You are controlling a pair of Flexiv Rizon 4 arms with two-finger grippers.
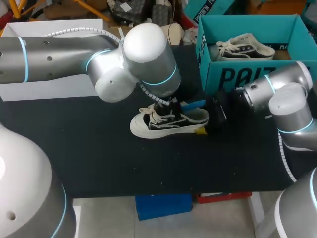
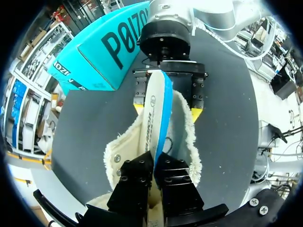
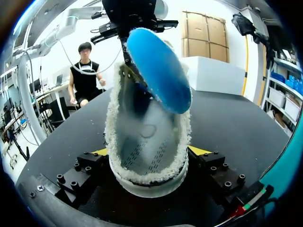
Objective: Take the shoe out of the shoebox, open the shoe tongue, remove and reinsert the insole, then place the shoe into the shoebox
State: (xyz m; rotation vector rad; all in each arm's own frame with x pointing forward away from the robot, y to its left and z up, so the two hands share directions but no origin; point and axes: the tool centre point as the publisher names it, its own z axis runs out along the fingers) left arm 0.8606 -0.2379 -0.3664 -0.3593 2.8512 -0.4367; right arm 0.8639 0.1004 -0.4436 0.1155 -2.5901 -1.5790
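Shoe point(image 1: 166, 124) rests on its sole on the desk point(image 1: 99, 148), just in front of the box point(image 1: 237, 77), toe toward your left. Your left hand point(image 2: 155, 177) reaches down over its opening, fingers point(image 2: 137, 182) pinched tight on the blue insole point(image 2: 160, 109), which stands half out of the shoe. Your right hand point(image 3: 150, 156) comes in low at the heel, its yellow tips pressed against both sides. A second shoe point(image 1: 245, 47) sits in the box.

This looks like a robotics lab or test workshop. Two grey industrial arms with blue-lit joint rings, the left arm point(image 1: 59, 57) and the right arm point(image 1: 292, 99), work over a black-covered surface point(image 1: 99, 158) carrying a teal shoebox point(image 1: 247, 74) and a shoe point(image 1: 168, 121).
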